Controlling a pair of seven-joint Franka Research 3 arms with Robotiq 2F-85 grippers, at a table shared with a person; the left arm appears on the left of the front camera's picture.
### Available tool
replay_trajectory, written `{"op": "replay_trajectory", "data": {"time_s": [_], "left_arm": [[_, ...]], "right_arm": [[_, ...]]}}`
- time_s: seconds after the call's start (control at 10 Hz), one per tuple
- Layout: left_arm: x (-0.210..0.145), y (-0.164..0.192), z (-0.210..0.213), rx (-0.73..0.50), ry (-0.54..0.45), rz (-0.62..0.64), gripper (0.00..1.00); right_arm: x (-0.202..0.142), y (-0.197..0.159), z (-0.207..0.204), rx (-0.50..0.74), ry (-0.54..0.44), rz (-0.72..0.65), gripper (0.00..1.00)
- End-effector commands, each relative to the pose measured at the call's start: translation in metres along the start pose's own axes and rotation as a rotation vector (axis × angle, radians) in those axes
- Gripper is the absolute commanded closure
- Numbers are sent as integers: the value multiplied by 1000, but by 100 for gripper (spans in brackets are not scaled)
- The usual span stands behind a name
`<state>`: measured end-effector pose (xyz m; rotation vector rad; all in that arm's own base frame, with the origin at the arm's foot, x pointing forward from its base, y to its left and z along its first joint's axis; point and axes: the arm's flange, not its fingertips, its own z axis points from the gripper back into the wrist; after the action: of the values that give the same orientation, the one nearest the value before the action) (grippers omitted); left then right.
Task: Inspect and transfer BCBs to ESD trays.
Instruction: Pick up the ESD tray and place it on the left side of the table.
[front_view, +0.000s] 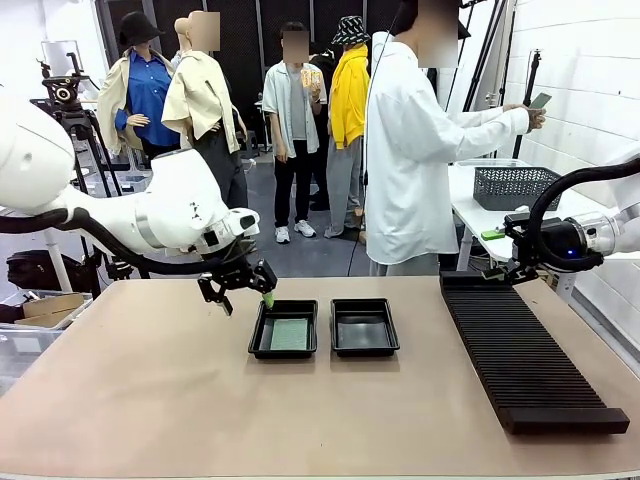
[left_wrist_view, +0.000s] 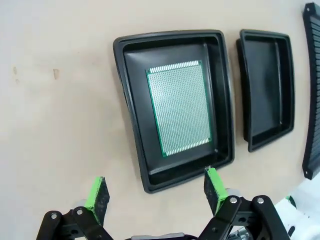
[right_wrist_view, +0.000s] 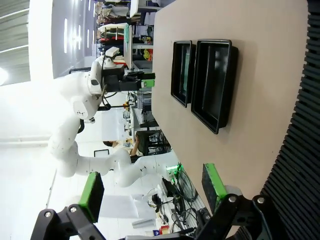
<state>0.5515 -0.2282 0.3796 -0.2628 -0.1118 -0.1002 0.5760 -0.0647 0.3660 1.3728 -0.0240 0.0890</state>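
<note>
From where I'm driving, the board is green with a fine silvery dot grid. Its tray and the other tray are plain black. Tabletop is flat tan, rack is ribbed black, pads are bright green.

Robotics lab: camera tripod, standing onlookers.

Open left claw hangs at the left tray's far-left corner; a green board lies flat inside.

White arms, green-padded fingers, possibly blue wrist-light
</note>
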Motion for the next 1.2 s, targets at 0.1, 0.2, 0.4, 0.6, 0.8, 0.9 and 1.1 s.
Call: {"op": "replay_trajectory", "data": {"time_s": [0.1,0.2,0.4,0.6,0.8,0.9,1.1], "left_arm": [[31,-5,-19,37,0,71,0],[36,-4,-28,47,5,90,0],[45,1,-43,56,12,103,0],[48,4,-53,48,39,121,0],[47,8,-60,48,51,120,0],[46,9,-63,47,57,120,2],[45,9,-64,44,65,114,12]], "right_arm": [[3,2,-1,2,-14,-19,0],[3,2,-1,2,-14,-19,0],[3,2,-1,2,-14,-19,0],[3,2,-1,2,-14,-19,0],[3,2,-1,2,-14,-19,0],[3,2,-1,2,-14,-19,0],[3,2,-1,2,-14,-19,0]]}}
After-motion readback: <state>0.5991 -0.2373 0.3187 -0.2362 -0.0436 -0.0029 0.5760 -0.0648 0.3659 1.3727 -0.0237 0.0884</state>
